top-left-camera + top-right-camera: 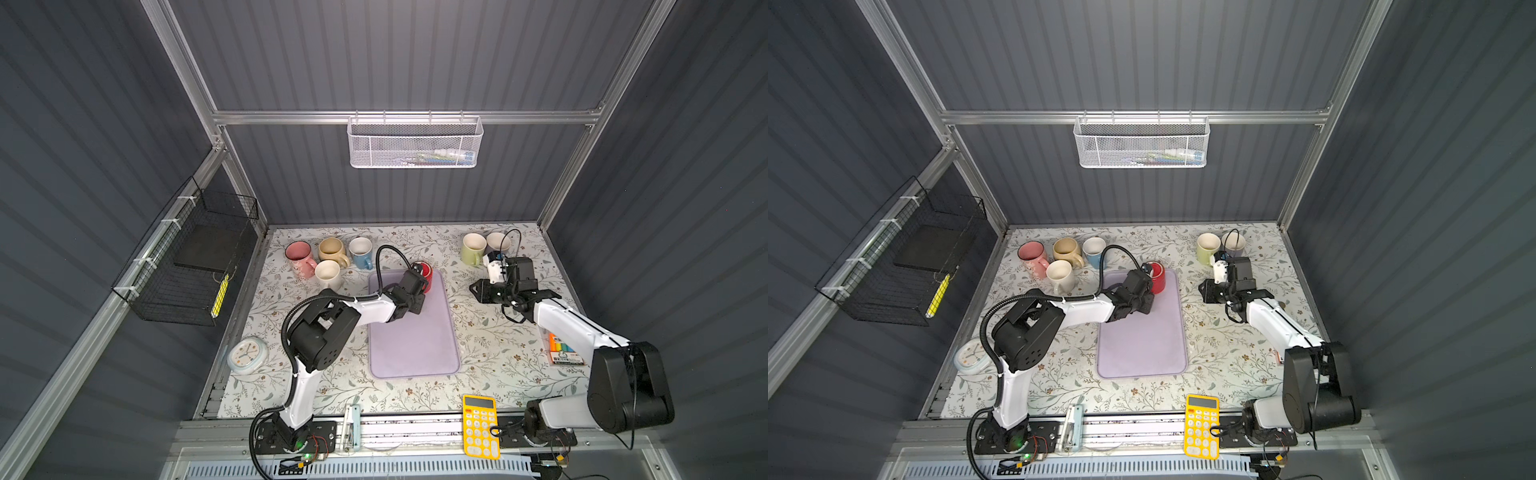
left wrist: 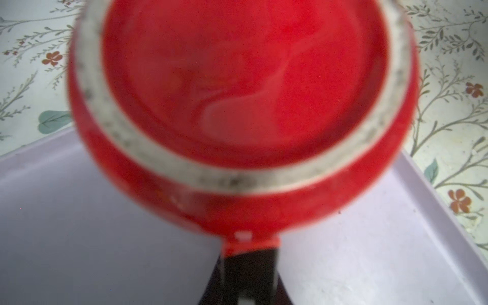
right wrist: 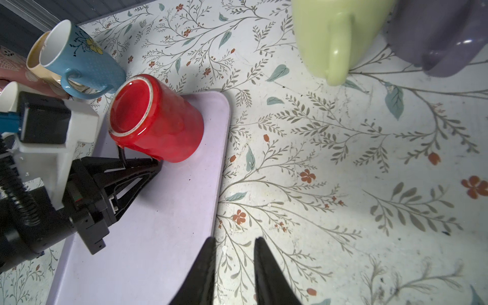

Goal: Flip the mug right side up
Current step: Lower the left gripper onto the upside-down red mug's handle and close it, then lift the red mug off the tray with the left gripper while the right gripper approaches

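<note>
The red mug [image 1: 429, 277] [image 1: 1158, 280] stands base up at the far end of the lavender tray [image 1: 415, 353] [image 1: 1142, 353]. Its pale foot ring and red underside fill the left wrist view [image 2: 243, 79]. My left gripper [image 1: 419, 274] [image 1: 1148, 270] reaches in from the left, shut on the mug's handle; in the left wrist view its black fingers [image 2: 250, 253] pinch the red handle stub. The right wrist view shows the mug [image 3: 158, 121] with the left gripper [image 3: 142, 163] at its side. My right gripper [image 1: 473, 287] [image 3: 233, 240] hovers open to the right of the tray [image 3: 148, 250], holding nothing.
Several upright mugs cluster at the back left, among them a pink one [image 1: 299, 253] and a blue one [image 3: 84, 60]. A green mug [image 1: 473, 248] and a purple mug [image 3: 435, 31] stand close behind the right gripper. A yellow calculator [image 1: 480, 426], a clock [image 1: 247, 354] and a marker pack [image 1: 563, 349] lie nearer the front.
</note>
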`<state>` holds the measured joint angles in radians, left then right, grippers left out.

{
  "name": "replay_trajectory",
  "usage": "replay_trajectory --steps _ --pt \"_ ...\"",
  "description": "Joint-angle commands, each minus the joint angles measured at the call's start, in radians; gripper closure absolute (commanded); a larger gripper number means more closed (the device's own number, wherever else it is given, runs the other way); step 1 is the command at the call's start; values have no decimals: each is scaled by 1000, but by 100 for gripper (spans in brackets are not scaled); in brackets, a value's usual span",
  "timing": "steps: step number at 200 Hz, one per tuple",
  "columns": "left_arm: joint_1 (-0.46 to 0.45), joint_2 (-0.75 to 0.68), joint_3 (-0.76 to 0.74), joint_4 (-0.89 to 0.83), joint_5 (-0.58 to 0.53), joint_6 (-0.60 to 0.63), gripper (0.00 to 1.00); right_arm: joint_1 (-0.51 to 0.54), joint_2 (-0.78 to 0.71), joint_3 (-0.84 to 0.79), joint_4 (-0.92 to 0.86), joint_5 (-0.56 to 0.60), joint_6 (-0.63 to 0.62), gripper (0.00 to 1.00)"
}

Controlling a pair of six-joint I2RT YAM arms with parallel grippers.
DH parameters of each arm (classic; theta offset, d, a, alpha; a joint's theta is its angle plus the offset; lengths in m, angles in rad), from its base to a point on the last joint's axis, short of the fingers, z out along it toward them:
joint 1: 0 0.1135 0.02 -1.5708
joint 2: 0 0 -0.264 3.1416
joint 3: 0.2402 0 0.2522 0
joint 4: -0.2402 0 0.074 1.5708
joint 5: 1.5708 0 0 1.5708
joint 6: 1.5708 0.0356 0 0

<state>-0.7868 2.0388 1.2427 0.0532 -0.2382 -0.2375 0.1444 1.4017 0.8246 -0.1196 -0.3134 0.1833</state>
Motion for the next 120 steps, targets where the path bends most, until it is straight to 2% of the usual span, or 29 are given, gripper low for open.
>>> replay_trajectory --steps 1,71,120 --pt "4 -88 -31 75 52 18 97 -3 -17 -9 3 5 7 72" --pt "43 -190 -118 166 199 4 99 -3 -24 -2 -9 -2 12 72" --pt "64 -266 -172 188 239 0 100 -3 -38 5 -26 -1 12 72"
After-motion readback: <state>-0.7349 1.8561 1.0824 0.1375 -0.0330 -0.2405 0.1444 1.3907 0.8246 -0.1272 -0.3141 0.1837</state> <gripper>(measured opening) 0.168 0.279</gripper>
